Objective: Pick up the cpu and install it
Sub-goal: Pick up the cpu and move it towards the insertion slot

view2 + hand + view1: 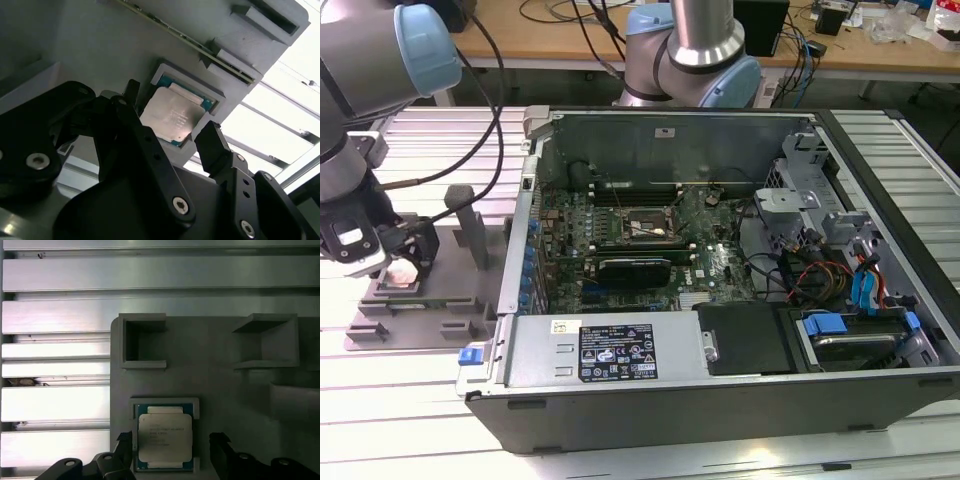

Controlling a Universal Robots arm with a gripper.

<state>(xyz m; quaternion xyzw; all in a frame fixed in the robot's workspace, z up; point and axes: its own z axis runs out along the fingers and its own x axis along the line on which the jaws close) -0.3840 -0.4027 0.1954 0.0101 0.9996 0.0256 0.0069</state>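
Note:
The cpu (164, 437) is a flat square chip with a shiny silver top. It lies in a shallow pocket of the grey fixture plate (215, 385) at the exterior view's left. My gripper (172, 447) hangs just above it, open, with one black finger (125, 447) on each side of the chip and a gap to both edges. In the second wrist view the cpu (170, 117) sits between the fingertips of the gripper (171, 111). In the exterior view the gripper (402, 262) covers only part of the cpu (400, 273). The black motherboard socket (645, 228) lies inside the open computer case.
The open computer case (720, 350) fills the exterior view's middle and right, with cables and drive bays inside. Upright grey fixture blocks (470, 225) stand on the plate beside the gripper. A second arm's base (695, 55) stands behind the case. Ribbed aluminium table (55, 405) surrounds the fixture.

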